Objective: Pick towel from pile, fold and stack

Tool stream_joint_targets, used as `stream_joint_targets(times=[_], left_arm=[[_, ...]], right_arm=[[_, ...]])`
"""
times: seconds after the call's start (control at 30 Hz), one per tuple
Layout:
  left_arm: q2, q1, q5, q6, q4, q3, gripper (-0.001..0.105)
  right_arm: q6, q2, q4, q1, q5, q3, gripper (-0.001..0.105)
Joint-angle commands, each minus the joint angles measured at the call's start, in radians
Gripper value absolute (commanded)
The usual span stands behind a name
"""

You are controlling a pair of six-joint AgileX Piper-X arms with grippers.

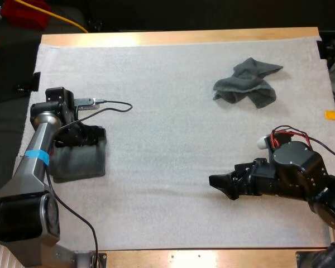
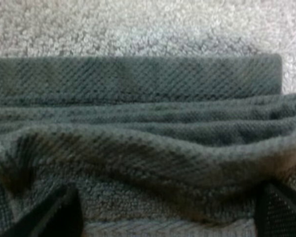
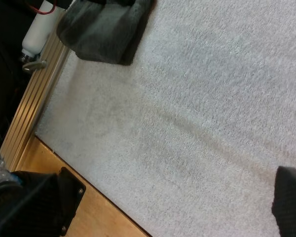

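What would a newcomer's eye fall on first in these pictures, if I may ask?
First the crumpled towel, dark against the white mat at its far right. Then the left gripper, down on the folded towel at the mat's left edge, while the right gripper hovers open over bare mat.

From behind me, the high camera looks forward and down over the whole mat (image 1: 167, 139). My left wrist camera sits close over the folded towel (image 2: 138, 79); my right one views it across the mat, well apart.
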Motion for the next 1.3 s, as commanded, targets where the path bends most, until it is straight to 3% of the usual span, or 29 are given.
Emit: stream_joint_targets(times=[0.0, 0.23, 0.67, 0.87, 1.1, 1.27], left_arm=[[-0.012, -0.002, 0.0, 0.0, 0.016, -0.016, 0.069], [-0.091, -0.002, 0.0, 0.02, 0.097, -0.092, 0.069], [-0.228, -0.002, 0.0, 0.04, 0.297, -0.094, 0.069], [-0.228, -0.002, 0.0, 0.04, 0.3, -0.005, 0.069], [-0.228, -0.002, 0.0, 0.036, 0.179, 0.15, 0.069], [-0.228, -0.002, 0.0, 0.029, 0.153, 0.172, 0.069]], right_arm=[[-0.004, -0.001, -0.006, 0.002, -0.008, -0.003, 0.084], [-0.004, -0.001, -0.006, 0.002, -0.008, -0.003, 0.084], [-0.005, -0.001, -0.006, 0.002, -0.008, -0.003, 0.084], [-0.008, -0.001, -0.006, 0.002, -0.008, -0.003, 0.084], [-0.008, -0.001, -0.006, 0.002, -0.008, -0.003, 0.084], [-0.008, -0.001, -0.006, 0.002, -0.008, -0.003, 0.084]])
